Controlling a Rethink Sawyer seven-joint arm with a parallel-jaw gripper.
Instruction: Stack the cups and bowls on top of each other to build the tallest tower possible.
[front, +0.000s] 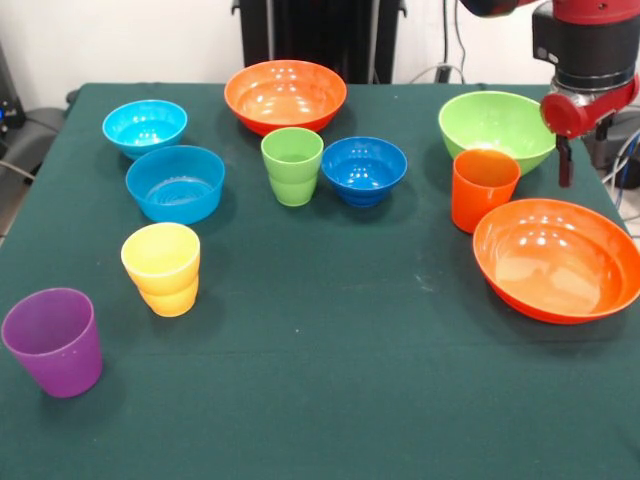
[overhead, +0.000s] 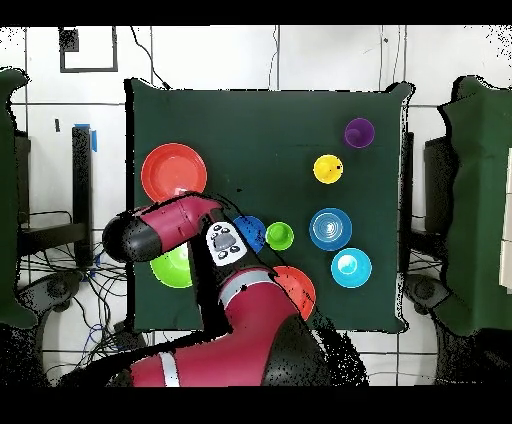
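My gripper (front: 585, 160) hangs open and empty at the far right, just right of the lime green bowl (front: 497, 128) and above the table behind a large orange bowl (front: 556, 258). An orange cup (front: 485, 188) stands between those two bowls. A second orange bowl (front: 285, 94) sits at the back centre, with the green cup (front: 292, 165) and the dark blue bowl (front: 364, 169) in front of it. Two light blue bowls (front: 145, 125) (front: 175, 183) lie at the left. The yellow cup (front: 161, 268) and the purple cup (front: 54, 341) stand at the front left. Everything stands singly, upright.
In the overhead view the red arm (overhead: 190, 225) covers the orange cup and part of the lime green bowl (overhead: 170, 270). The green cloth table (front: 330, 400) ends close to the right orange bowl. Cables and equipment (front: 620, 160) lie beyond the right edge.
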